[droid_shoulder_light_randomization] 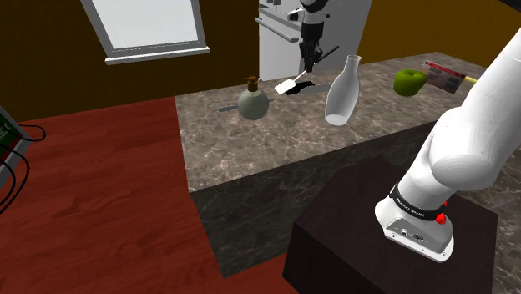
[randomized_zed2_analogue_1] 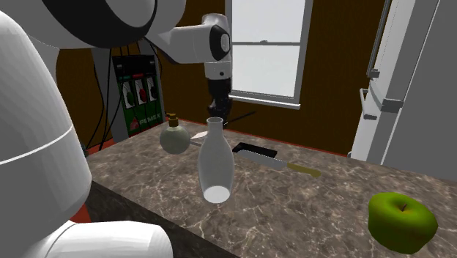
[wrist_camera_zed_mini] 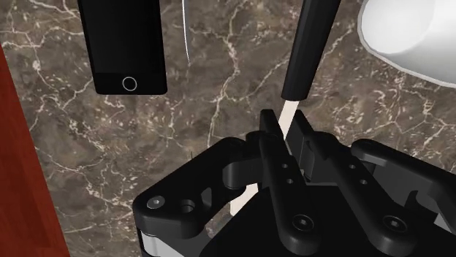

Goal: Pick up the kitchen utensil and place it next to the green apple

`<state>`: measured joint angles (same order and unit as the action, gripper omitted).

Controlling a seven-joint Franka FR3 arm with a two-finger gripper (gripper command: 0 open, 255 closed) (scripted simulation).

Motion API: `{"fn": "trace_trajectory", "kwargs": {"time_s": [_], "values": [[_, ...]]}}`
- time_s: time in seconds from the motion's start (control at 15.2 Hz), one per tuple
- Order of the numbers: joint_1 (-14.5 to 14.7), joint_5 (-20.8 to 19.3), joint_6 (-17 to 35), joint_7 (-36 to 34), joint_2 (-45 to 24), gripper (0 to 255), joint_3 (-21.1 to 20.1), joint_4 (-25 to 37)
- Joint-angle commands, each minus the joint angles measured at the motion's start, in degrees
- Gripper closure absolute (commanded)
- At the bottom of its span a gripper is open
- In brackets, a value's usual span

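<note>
The gripper (wrist_camera_zed_mini: pixel 286 131) is clamped on the pale blade of the utensil (wrist_camera_zed_mini: pixel 310 51), whose black handle points away over the marble counter (wrist_camera_zed_mini: pixel 219 117). A black phone-like slab (wrist_camera_zed_mini: pixel 124 44) lies near. A white vase (droid_shoulder_light_randomization: pixel 342 92) stands on the green apple's (droid_shoulder_light_randomization: pixel 409 82) side. In the second exterior view the vase hides the fingertips.

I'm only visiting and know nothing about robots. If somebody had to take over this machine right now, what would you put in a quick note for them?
Hand: shut on the utensil, clasping its pale part; the black handle sticks out ahead.
Utensil: near the counter's far edge, apparently just off the surface.
Green apple: on the counter toward the shoulder view's right, beyond the white vase.
Done: the grasp.
Left: carry the utensil past the vase, set it beside the apple, let go.
</note>
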<state>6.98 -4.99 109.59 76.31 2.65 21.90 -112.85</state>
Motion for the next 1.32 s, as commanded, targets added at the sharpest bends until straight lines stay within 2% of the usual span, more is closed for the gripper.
{"fn": "trace_trajectory", "kwargs": {"time_s": [0.0,0.2,0.73,1.25], "values": [[0.04,-0.03,-1.84,0.06,0.19,255,-0.05,1.63],[0.07,-0.07,-3.66,0.1,0.44,255,-0.1,3.22],[-3.82,-6.08,-2.77,4.06,13.91,255,2.71,-9.78],[-9.38,-12.37,-4.23,9.82,25.56,255,6.33,-18.41]]}}
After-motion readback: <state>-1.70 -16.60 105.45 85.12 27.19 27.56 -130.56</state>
